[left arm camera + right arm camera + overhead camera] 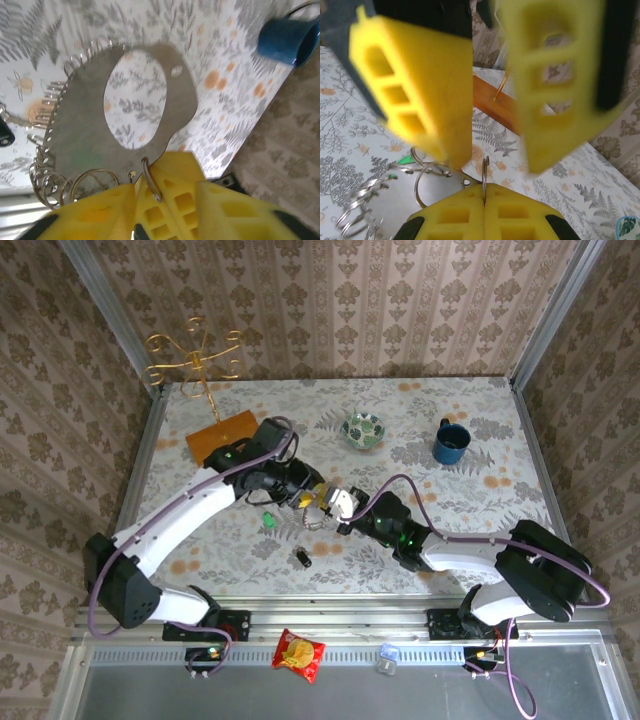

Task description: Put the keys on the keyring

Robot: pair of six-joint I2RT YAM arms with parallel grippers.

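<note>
Right gripper (484, 192) is pinching the keyring (75, 135) by one split ring — left gripper (165, 190) is standing spread around the pinch.

The right gripper's fingers are pressing together on a thin wire ring at the edge of the keyring, a flat grey plate with an oval cut-out and a fringe of split rings, held over the table (480, 520) between the arms. The left gripper's fingers are sitting apart on either side, gripping nothing. The plate is looking light and stiff, though the blurred wrist views leave that unsure. Its rings are looking thin, springy and slippery — best taken edge-on, close to the plate. The green key (268, 518) and black key (302, 557) are lying on the table nearby, tiny and flat, calling for a fingertip pinch on the head.
</note>
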